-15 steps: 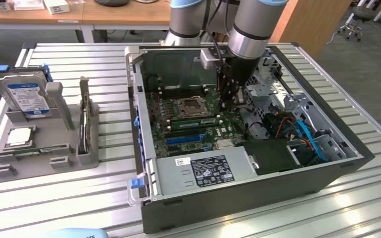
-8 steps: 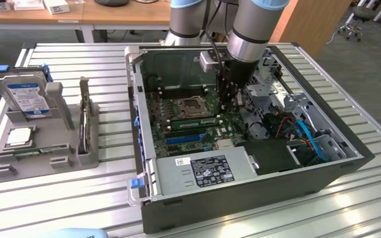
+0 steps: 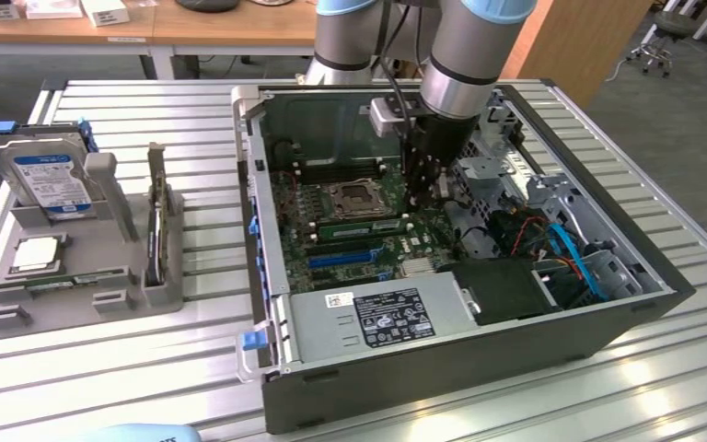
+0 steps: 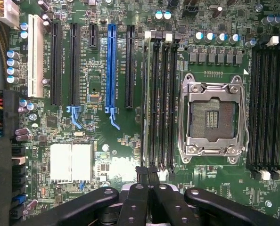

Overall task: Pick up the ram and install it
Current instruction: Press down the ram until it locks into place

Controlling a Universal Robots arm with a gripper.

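case (image 3: 501,364): open on its side on the slatted table (image 3: 121,387), motherboard (image 3: 329,250) facing up
tray (image 3: 144,299): well apart from the case, on the exterior view's left; holds a hard drive (image 3: 49,180)
gripper (image 3: 422,208): down inside the case, fingers (image 4: 141,188) pressed together, nothing between them; tips at the ram's end on the exterior view's right, contact can't tell
CPU socket (image 3: 356,195): empty
ram (image 3: 360,224): on edge in a slot just beside the socket, long axis running left-right across the exterior view, parallel to the slots
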